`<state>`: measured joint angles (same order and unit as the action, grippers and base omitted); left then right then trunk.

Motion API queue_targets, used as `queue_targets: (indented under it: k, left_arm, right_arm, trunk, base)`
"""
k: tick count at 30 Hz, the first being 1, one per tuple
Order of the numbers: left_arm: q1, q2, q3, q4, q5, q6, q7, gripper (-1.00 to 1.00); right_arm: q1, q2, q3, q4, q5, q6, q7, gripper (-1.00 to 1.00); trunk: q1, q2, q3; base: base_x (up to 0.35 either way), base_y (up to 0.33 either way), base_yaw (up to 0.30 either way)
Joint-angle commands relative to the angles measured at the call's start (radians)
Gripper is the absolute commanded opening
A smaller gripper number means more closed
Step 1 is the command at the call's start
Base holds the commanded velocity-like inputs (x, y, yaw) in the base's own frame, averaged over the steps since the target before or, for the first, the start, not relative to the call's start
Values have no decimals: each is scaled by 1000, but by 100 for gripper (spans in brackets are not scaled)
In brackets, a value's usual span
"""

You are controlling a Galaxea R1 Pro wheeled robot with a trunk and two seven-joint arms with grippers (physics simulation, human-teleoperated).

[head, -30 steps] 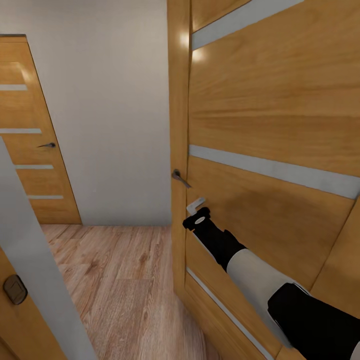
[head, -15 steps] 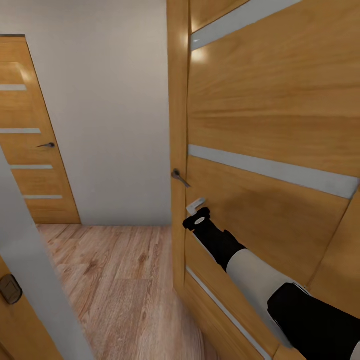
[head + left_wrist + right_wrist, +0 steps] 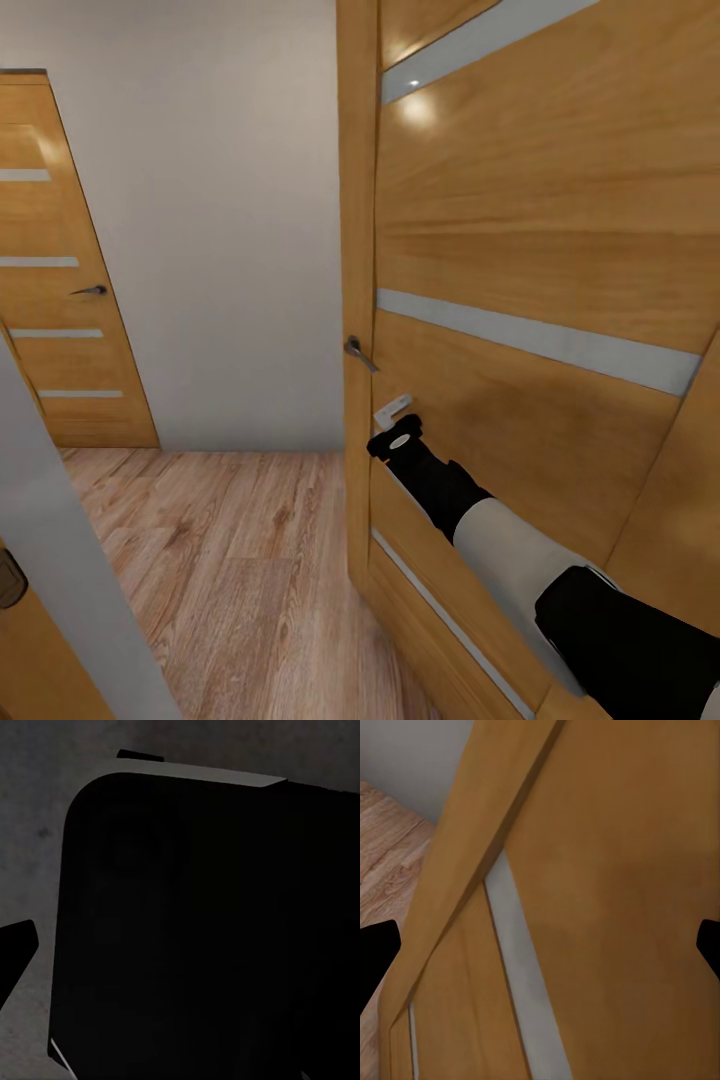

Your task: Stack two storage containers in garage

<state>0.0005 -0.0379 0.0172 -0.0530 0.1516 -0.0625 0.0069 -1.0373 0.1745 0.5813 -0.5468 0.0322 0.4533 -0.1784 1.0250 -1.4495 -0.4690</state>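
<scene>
Right up against the robot stands a big tan wooden door (image 3: 540, 250) with pale glass slats, taking the whole right half of the head view and blocking the way ahead. The right arm (image 3: 520, 560) reaches out along its face, black and white segments running up to the right gripper (image 3: 392, 412), whose pale fingertips sit just below the door's dark lever handle (image 3: 360, 354), near it but, as far as can be seen, not touching. In the right wrist view the two dark fingertips (image 3: 376, 952) stand wide apart at the frame's edges, nothing between them, with the door's panel and a glass slat (image 3: 521, 967) straight ahead of the fingers.

Beyond the door's edge, a plain pale wall (image 3: 220, 220), and past that a second matching door (image 3: 60, 290), closed, with its own small handle. Light wood-plank flooring (image 3: 240, 580) runs underneath. A pale grey frame edge (image 3: 60, 560) cuts in close on the robot's left.

The left wrist view looks onto a dark rounded-corner surface (image 3: 202, 937) over mottled grey; one dark fingertip of the left gripper (image 3: 15, 952) shows at the edge, and whether those fingers are apart or together cannot be told.

The two storage containers are not in sight here.
</scene>
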Motion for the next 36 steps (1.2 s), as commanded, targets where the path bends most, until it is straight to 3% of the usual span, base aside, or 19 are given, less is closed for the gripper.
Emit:
queue_targets:
  k: [1, 18, 28, 36]
  left_arm:
    - [0, 0, 1, -1, 7, -2, 1, 100]
    - [0, 0, 2, -1, 7, -2, 1, 100]
    - [0, 0, 1, -1, 7, -2, 1, 100]
    - [0, 0, 1, -2, 6, -3, 1, 100]
  right_arm:
    - [-1, 0, 2, 0, 20, 10, -8, 100]
    - [-1, 0, 3, 1, 20, 10, -9, 100]
    - [-1, 0, 3, 1, 20, 10, -10, 100]
    - [-1, 0, 4, 0, 20, 10, -22, 100]
  trunk:
    - [0, -1, -1]
    - [0, -1, -1]
    - [0, -1, -1]
    - [0, -1, -1]
  base:
    - [0, -2, 0]
    - [0, -5, 0]
    - [0, -200, 0]
    - [0, -27, 0]
